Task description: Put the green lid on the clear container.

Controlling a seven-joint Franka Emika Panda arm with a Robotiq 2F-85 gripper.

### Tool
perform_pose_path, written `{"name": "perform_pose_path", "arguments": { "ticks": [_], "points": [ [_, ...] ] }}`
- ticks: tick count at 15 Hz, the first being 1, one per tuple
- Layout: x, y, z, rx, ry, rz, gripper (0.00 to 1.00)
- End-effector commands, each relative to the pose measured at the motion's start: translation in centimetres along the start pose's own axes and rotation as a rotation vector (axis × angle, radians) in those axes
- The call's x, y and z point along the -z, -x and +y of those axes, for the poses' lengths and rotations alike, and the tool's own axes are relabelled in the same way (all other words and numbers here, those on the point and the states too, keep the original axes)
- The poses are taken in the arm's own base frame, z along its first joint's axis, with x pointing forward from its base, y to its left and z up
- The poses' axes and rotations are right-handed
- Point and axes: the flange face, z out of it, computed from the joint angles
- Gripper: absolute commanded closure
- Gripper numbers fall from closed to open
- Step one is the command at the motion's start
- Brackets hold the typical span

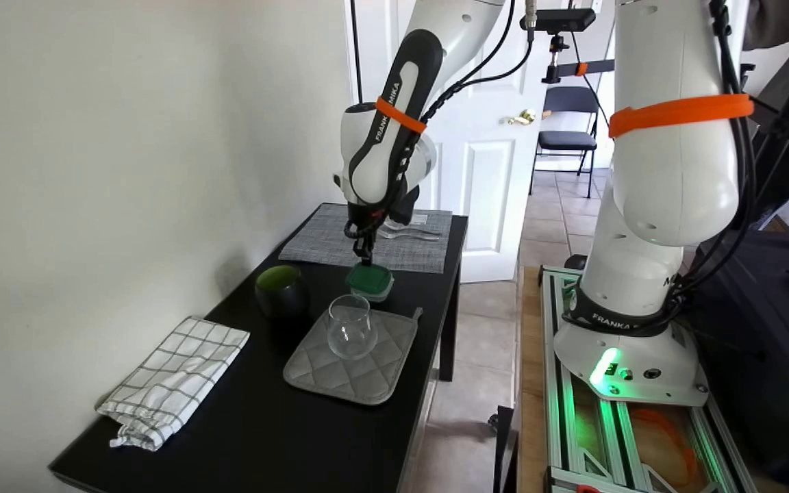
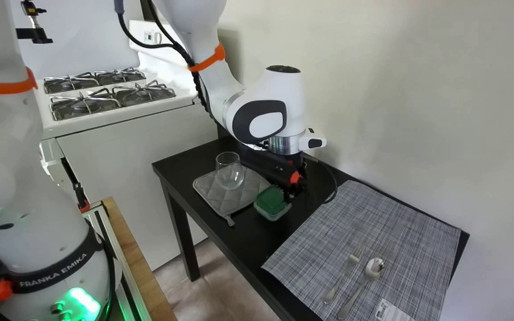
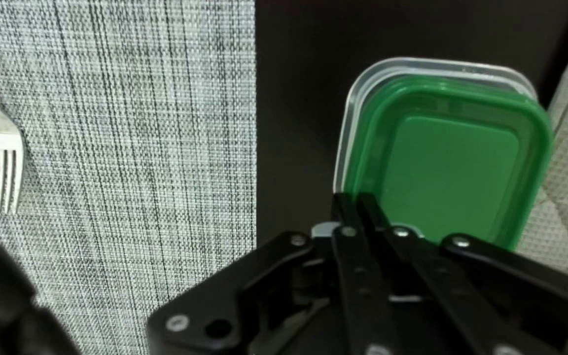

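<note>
The black gripper (image 3: 355, 196) points down, its fingers nearly together with the edge of the green lid (image 3: 454, 165) pinched between them. The lid lies over the clear container (image 1: 374, 297), shifted so that clear rim peeks out along two sides; what is inside I can't make out. The lid's sides run roughly along the edge of the placemat (image 2: 373, 227) (the gripper covers one end, so I can't tell its long axis). Seen from beside the checked cloth (image 1: 175, 383), a clear glass (image 1: 352, 335) stands on the gray pad (image 1: 367, 378) just nearer than the container; a dark cup (image 1: 282, 298), green inside, stands left; farther off, a fork (image 3: 2, 134) and spoon (image 2: 372, 270) lie on the placemat.
</note>
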Motion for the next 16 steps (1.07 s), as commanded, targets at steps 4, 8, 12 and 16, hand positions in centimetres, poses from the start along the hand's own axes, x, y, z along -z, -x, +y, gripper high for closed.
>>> {"name": "perform_pose_path", "arguments": {
  "ticks": [4, 8, 12, 16],
  "points": [
    [-0.83, -0.75, 0.21, 0.006, -0.003, -0.021, 0.99],
    [-0.66, -0.85, 0.0, 0.013, -0.008, -0.02, 0.99],
    [-0.21, -0.91, -0.11, 0.024, -0.009, -0.02, 0.99],
    [-0.12, -0.76, -0.13, 0.035, -0.005, -0.028, 0.99]
  ]
}}
